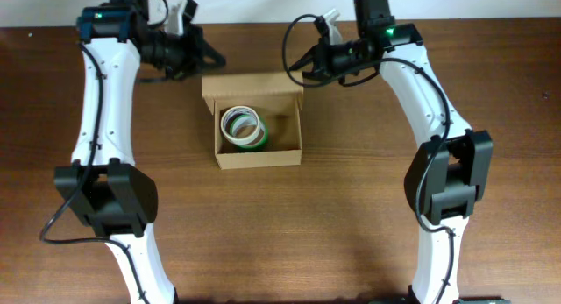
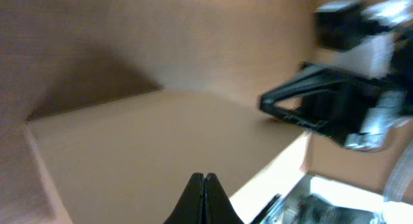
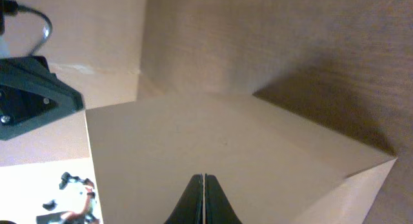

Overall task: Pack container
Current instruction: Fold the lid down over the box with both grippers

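In the upper middle of the frame, the box (image 1: 259, 157) is sitting open on the desk (image 1: 351, 243). Your left pincer (image 1: 222, 64) and right pincer (image 1: 289, 69) are hovering at its flap (image 1: 254, 83), shut and empty. Pushing unevenly, you're risking twisting it.

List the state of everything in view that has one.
Box: open.
Flap: raised at the far side, not folded over.
Tape rolls: lying flat inside the box.
Left gripper: shut, holding nothing, by the flap.
Right gripper: shut, holding nothing, by the flap.
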